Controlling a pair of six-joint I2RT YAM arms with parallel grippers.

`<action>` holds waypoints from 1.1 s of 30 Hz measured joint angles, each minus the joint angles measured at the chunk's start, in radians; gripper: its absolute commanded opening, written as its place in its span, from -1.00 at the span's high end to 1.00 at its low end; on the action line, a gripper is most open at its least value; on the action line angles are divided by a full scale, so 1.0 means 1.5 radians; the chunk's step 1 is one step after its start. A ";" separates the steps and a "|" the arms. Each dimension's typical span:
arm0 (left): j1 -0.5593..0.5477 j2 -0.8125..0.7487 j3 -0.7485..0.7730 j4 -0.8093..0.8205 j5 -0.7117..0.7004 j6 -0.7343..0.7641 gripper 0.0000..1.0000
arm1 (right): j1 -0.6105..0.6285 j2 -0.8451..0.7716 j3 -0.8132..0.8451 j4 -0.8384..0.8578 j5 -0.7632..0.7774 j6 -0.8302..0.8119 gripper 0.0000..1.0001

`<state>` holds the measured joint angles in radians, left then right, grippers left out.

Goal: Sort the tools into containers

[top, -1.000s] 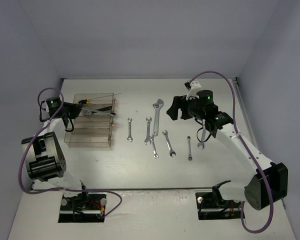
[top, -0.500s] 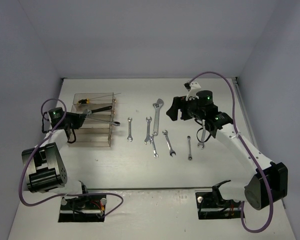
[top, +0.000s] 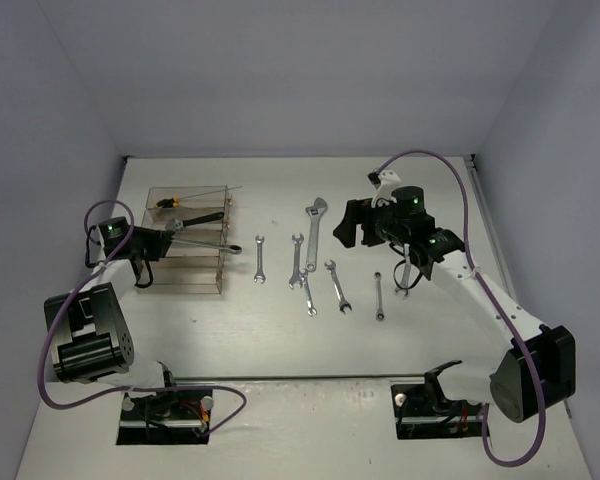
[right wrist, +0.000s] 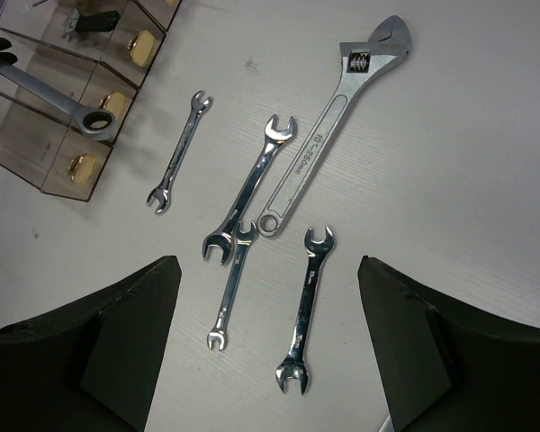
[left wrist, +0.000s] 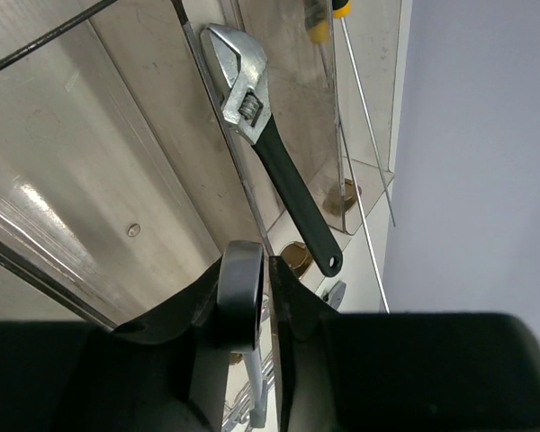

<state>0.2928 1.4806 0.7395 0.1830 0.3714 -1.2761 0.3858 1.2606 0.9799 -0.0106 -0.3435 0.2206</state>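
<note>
The containers (top: 175,288) are clear bins joined in a row at the left. My left gripper (top: 166,238) hovers over them, shut on a silver ring-ended wrench (top: 220,245) that juts right past the bins' edge. In the left wrist view the wrench (left wrist: 243,288) sits between the jaws. A black-handled adjustable wrench (left wrist: 279,171) and a yellow-handled rod (top: 170,203) lie in the back bins. My right gripper (top: 343,222) hangs open above loose tools: a large adjustable wrench (right wrist: 337,117) and several small wrenches (right wrist: 306,310).
Two more thin wrenches (top: 378,295) lie on the table near and under the right arm. The bins (right wrist: 63,135) have brass knobs on their right ends. Walls close in the table at the back and both sides.
My left gripper has carried the wrench from the back bins toward the nearer ones, its ring end swinging right past the bins' edge. The right arm shifted only slightly.
</note>
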 measured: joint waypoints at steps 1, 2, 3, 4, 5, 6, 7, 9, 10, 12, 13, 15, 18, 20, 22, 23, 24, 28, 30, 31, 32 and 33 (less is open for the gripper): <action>0.000 0.000 0.000 0.001 0.000 -0.003 0.59 | 0.000 -0.002 -0.001 0.000 0.000 0.001 -0.55; 0.000 0.000 -0.001 0.001 -0.001 -0.006 0.55 | 0.000 -0.004 -0.002 0.000 0.000 0.002 -0.55; 0.000 0.000 -0.002 0.001 -0.002 -0.008 0.52 | 0.000 -0.005 -0.003 0.000 0.000 0.002 -0.55; 0.000 0.000 -0.004 0.001 -0.004 -0.010 0.51 | 0.000 -0.006 -0.003 0.000 0.000 0.003 -0.55; 0.000 0.000 -0.008 0.001 -0.005 -0.011 0.49 | 0.000 -0.006 -0.003 0.000 0.000 0.004 -0.55; 0.000 0.000 -0.012 0.000 -0.006 -0.011 0.47 | 0.000 -0.006 -0.003 0.000 0.000 0.004 -0.55; 0.000 0.000 -0.016 -0.002 -0.007 -0.012 0.46 | 0.000 -0.006 -0.004 0.000 -0.001 0.005 -0.55; 0.000 0.001 -0.020 -0.007 -0.008 -0.012 0.44 | 0.000 -0.006 -0.004 0.000 -0.002 0.005 -0.55; 0.000 0.003 -0.020 -0.008 -0.008 -0.012 0.42 | 0.000 -0.006 -0.004 0.000 -0.002 0.005 -0.55; 0.001 0.009 -0.020 -0.008 -0.008 -0.013 0.40 | 0.000 -0.006 -0.004 0.000 -0.003 0.005 -0.55; 0.002 0.013 -0.020 -0.008 -0.009 -0.013 0.39 | 0.000 -0.006 -0.004 0.000 -0.003 0.005 -0.55; 0.005 0.020 -0.019 -0.007 -0.007 -0.014 0.38 | 0.000 -0.006 -0.004 0.000 -0.004 0.005 -0.55; 0.014 0.028 -0.015 -0.004 -0.005 -0.016 0.38 | 0.000 -0.006 -0.004 0.000 -0.004 0.007 -0.56; 0.022 0.035 -0.008 -0.004 -0.004 -0.016 0.37 | 0.000 -0.006 -0.004 0.000 -0.004 0.007 -0.56; 0.031 0.050 0.003 -0.002 -0.001 -0.017 0.37 | 0.000 -0.006 -0.005 0.000 -0.004 0.007 -0.56; 0.034 0.057 0.008 0.000 0.000 -0.018 0.37 | 0.000 -0.006 -0.005 0.000 -0.004 0.007 -0.56; 0.036 0.062 0.012 0.002 0.001 -0.018 0.37 | 0.000 -0.006 -0.005 0.000 -0.004 0.007 -0.56; 0.041 0.066 0.015 0.004 0.003 -0.022 0.21 | 0.000 -0.006 -0.005 0.000 -0.004 0.007 -0.56; 0.043 0.066 0.017 0.006 0.007 -0.026 0.09 | 0.000 -0.006 -0.005 0.000 -0.004 0.008 -0.56; 0.044 0.066 0.019 0.007 0.009 -0.028 -0.01 | 0.000 -0.006 -0.005 0.000 -0.004 0.009 -0.56; 0.045 0.066 0.020 0.007 0.011 -0.030 -0.12 | 0.000 -0.006 -0.005 0.000 -0.004 0.009 -0.56; 0.045 0.066 0.021 0.007 0.013 -0.032 -0.18 | 0.000 -0.006 -0.005 0.000 -0.004 0.009 -0.56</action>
<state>0.3607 1.5791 0.7715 0.1936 0.3904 -1.3235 0.3855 1.2510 0.9718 -0.0109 -0.3492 0.2348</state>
